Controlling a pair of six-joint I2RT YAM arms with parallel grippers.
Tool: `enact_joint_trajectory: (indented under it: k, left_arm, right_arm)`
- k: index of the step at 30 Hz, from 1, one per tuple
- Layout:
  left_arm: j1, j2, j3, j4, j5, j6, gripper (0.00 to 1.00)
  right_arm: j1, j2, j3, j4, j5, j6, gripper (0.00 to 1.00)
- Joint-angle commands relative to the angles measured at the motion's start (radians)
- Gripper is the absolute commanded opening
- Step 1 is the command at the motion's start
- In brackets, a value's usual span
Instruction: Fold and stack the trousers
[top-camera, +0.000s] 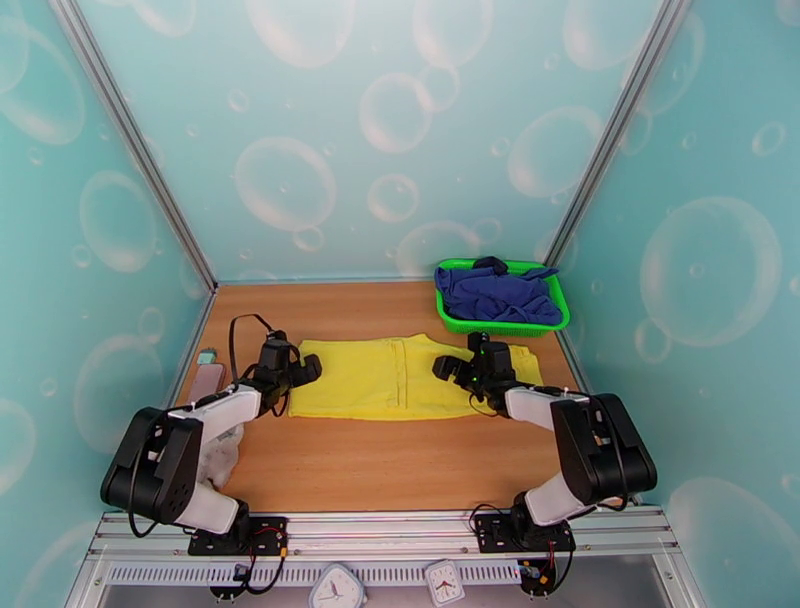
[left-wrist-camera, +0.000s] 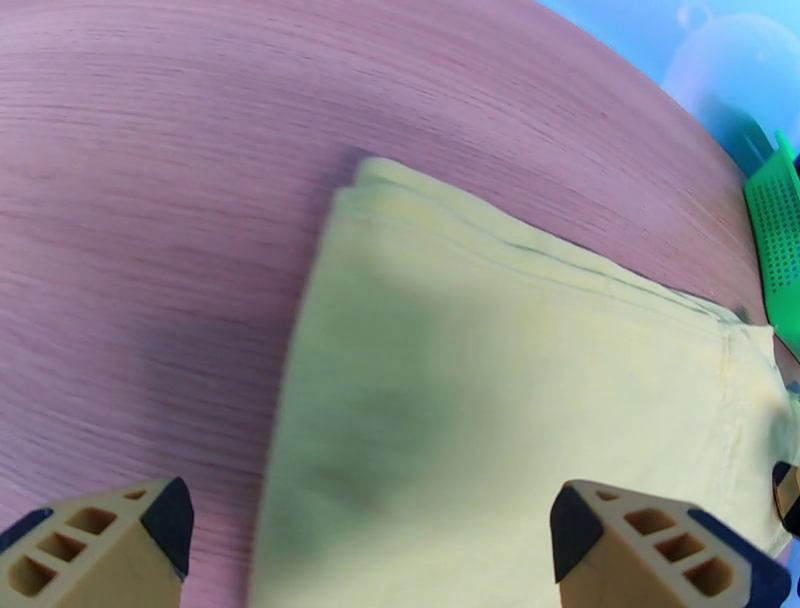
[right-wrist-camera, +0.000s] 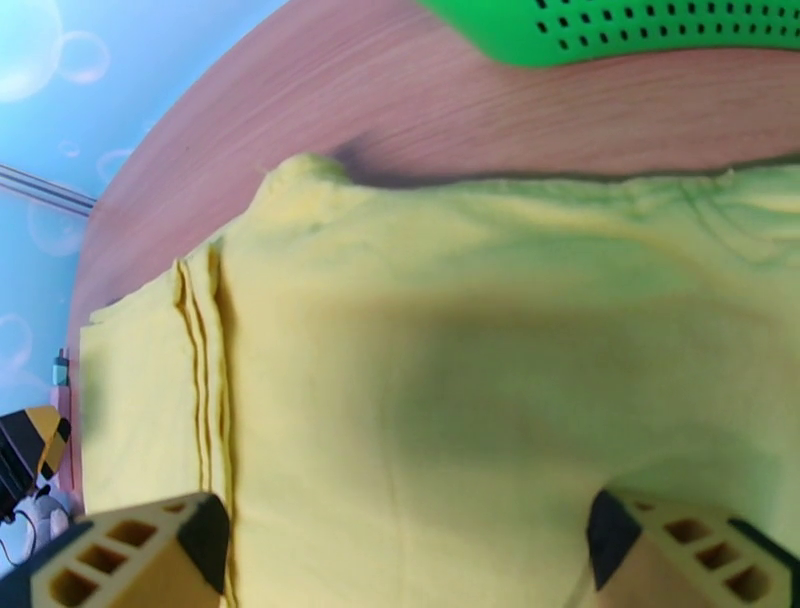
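Observation:
The bright yellow trousers (top-camera: 395, 378) lie folded into a flat rectangle across the middle of the wooden table. My left gripper (top-camera: 300, 370) hovers over their left end, open, with nothing between its fingers. In the left wrist view the trousers (left-wrist-camera: 480, 400) spread below the open left gripper (left-wrist-camera: 370, 525), whose left finger is over bare wood. My right gripper (top-camera: 462, 360) is open above the right part of the trousers. In the right wrist view the fabric (right-wrist-camera: 450, 350) lies under the open right gripper (right-wrist-camera: 410, 535), and folded layer edges show at the left.
A green basket (top-camera: 452, 320) holding a dark blue garment (top-camera: 497, 293) stands at the back right, just beyond the trousers; its rim (right-wrist-camera: 620, 30) shows close by. A small grey-white cloth (top-camera: 222, 455) lies under the left arm. A flat pinkish object (top-camera: 207, 378) rests at the table's left edge.

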Motion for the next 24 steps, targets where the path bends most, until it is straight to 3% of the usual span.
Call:
enact_joint_trajectory:
  k: [1,5,11,19,22,24]
  left_arm:
    - [0.036,0.047,0.051,-0.117,0.1,0.074,0.99]
    - [0.045,0.084,0.067,-0.103,0.085,0.104,0.92]
    - [0.061,0.136,0.103,-0.076,0.178,0.124,0.73]
    - [0.063,0.188,0.108,-0.095,0.248,0.124,0.42]
    - [0.064,0.199,0.108,-0.098,0.265,0.152,0.37]
    - [0.067,0.208,0.113,-0.102,0.273,0.156,0.26]
  right_arm:
    - [-0.002,-0.083,-0.047,0.01,0.043,-0.004,0.99]
    - [-0.003,-0.148,-0.097,0.055,0.05,-0.013,0.99]
    - [0.001,-0.148,-0.114,0.105,-0.027,-0.028,0.99]
    - [-0.003,-0.135,-0.112,0.119,-0.051,-0.022,0.99]
    - [-0.008,-0.135,-0.111,0.118,-0.055,-0.02,0.99]
    - [-0.013,-0.147,-0.123,0.135,-0.061,-0.014,0.99]
